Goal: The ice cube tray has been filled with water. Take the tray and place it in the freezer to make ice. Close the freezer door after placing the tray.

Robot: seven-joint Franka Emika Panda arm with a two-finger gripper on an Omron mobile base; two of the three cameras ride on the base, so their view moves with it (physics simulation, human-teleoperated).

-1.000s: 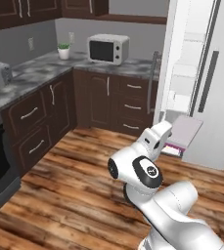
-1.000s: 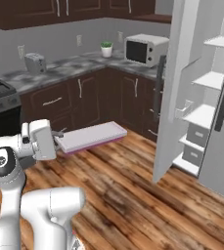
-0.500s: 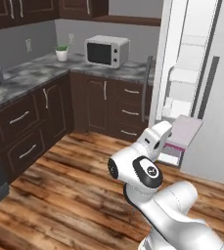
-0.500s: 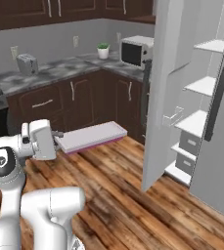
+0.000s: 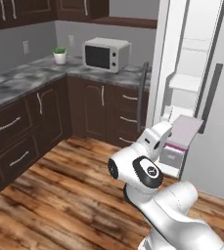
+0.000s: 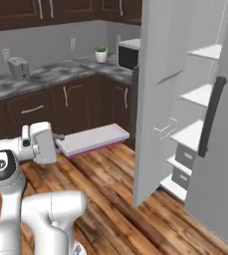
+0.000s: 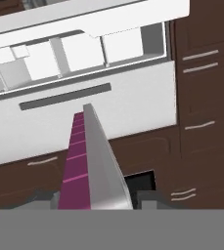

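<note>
Gripper (image 6: 57, 142) is clamped on one end of the tray (image 6: 93, 140) — its long side points straight out toward the freezer (image 6: 200, 114), center-right.

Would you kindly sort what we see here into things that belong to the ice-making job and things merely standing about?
Job:
- ice cube tray, held in the end effector
- freezer, standing open
- freezer door, swung open

Just about:
- microwave
- potted plant
- toaster
- dark cabinets
</note>
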